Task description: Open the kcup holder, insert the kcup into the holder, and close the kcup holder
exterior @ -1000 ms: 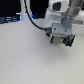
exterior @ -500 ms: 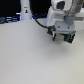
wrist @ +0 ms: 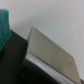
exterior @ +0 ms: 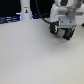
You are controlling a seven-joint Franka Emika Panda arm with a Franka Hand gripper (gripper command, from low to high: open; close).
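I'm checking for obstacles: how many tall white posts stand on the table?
1. The white post stands at the far edge of the table, on the exterior view's left, apart from the arm. Another could hide behind the arm.

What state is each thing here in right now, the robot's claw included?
Robot's gripper: low over the white table, open or shut unclear.
Black boxy kcup holder: not in clear view; drawers' state unclear.
Tall white tapered post: upright, untouched.
Green-topped kcup: not identifiable for certain.
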